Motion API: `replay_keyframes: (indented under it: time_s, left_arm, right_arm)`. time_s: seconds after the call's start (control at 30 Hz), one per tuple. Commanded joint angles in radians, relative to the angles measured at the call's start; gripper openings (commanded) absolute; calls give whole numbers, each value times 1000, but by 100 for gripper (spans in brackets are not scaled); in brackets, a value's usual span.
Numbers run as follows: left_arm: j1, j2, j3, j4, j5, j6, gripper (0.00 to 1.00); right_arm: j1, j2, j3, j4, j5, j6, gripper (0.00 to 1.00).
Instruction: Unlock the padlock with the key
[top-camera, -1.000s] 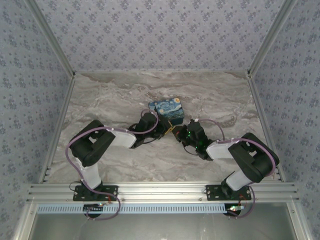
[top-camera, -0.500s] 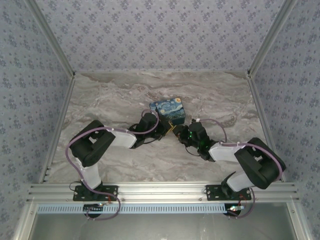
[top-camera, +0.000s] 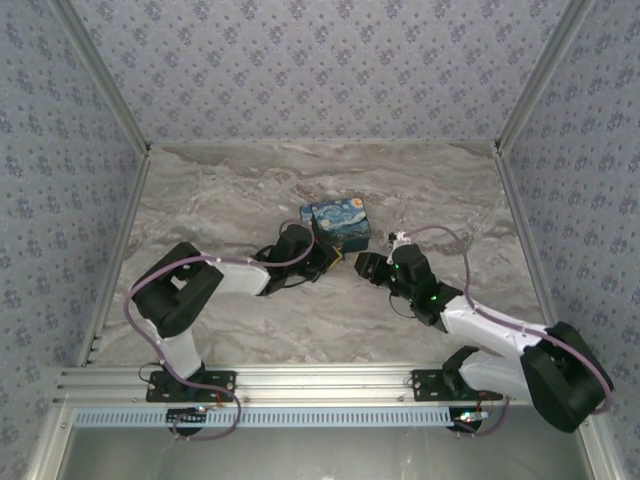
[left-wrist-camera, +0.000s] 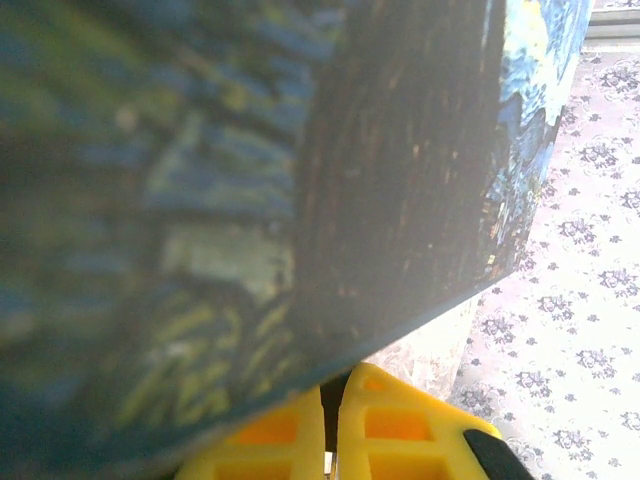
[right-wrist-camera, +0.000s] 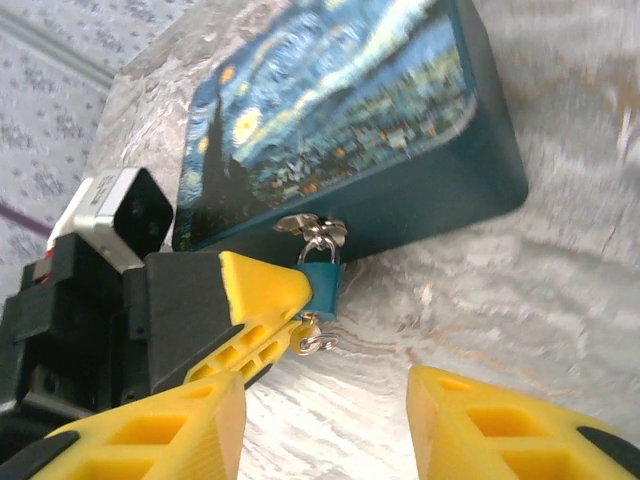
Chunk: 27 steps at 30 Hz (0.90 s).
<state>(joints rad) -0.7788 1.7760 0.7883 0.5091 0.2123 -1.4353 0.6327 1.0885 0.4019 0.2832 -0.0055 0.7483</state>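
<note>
My right claw (right-wrist-camera: 325, 425) has let go and backed away from the padlock (right-wrist-camera: 322, 285). Its fingers now stand apart and hold nothing. My left claw (right-wrist-camera: 298, 312) stays clenched, tips touching the padlock, which hangs at the front edge of the box (right-wrist-camera: 340, 110). I cannot tell if it truly grips. Bare tabletop (top-camera: 230, 200) lies open between my right claw and the box.

Top looks down — wrist views close on the box (right-wrist-camera: 330, 130).
</note>
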Motion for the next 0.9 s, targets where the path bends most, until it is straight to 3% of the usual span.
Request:
replay_keyframes:
  time_s: [0.0, 0.13, 0.33, 0.47, 0.63, 0.87]
  left_arm:
    - [4, -38, 23, -45, -4, -16, 0]
    - [5, -44, 29, -47, 3, -22, 0]
    - [7, -48, 30, -43, 10, -29, 0]
    - [11, -53, 33, -51, 14, -34, 0]
    - [15, -55, 32, -44, 30, -48, 0]
    - [19, -49, 27, -23, 44, -80, 0]
  right_arm:
    - [1, -82, 37, -82, 51, -314, 50]
    - [21, -147, 101, -172, 34, -533, 59]
    - [108, -174, 191, -326, 61, -855, 88]
    - [216, -173, 216, -399, 238, -1034, 88]
    - [327, -156, 170, -363, 447, -1219, 82]
    - [393, -30, 103, -223, 578, -1356, 72]
